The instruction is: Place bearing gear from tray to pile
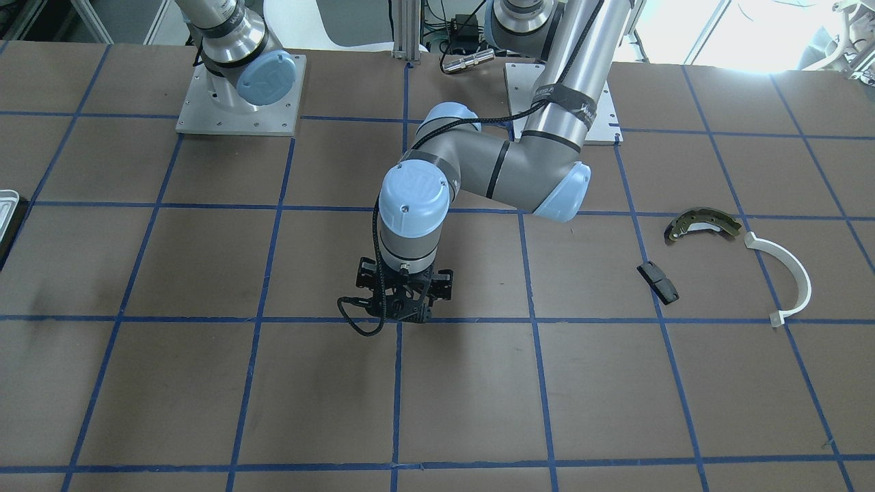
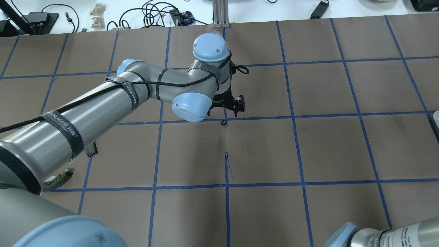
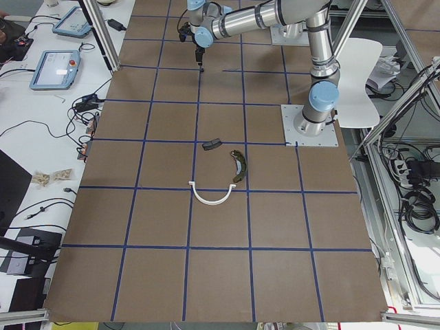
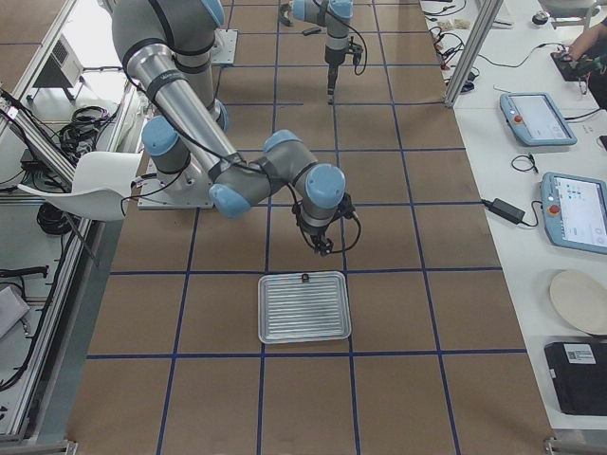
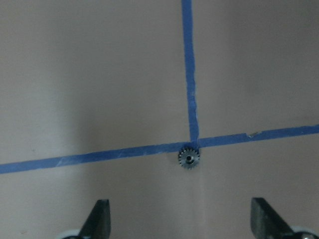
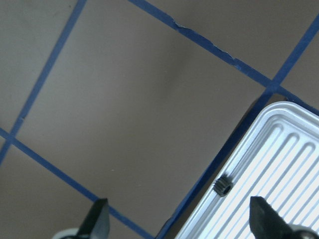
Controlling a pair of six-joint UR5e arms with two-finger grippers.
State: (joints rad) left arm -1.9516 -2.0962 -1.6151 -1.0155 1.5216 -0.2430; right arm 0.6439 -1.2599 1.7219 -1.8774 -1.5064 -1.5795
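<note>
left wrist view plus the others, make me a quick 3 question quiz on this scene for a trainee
1. True or false: the gear below the left gripper lies where two blue tape lines meet.
2. Where is the second gear? A: in the middle of a bare square. B: on the tray, near its rim. C: clamped between fingers.
3. Fill in: the right gripper is ____ (open or shut).
Key: 1 true; 2 B; 3 open.
</note>
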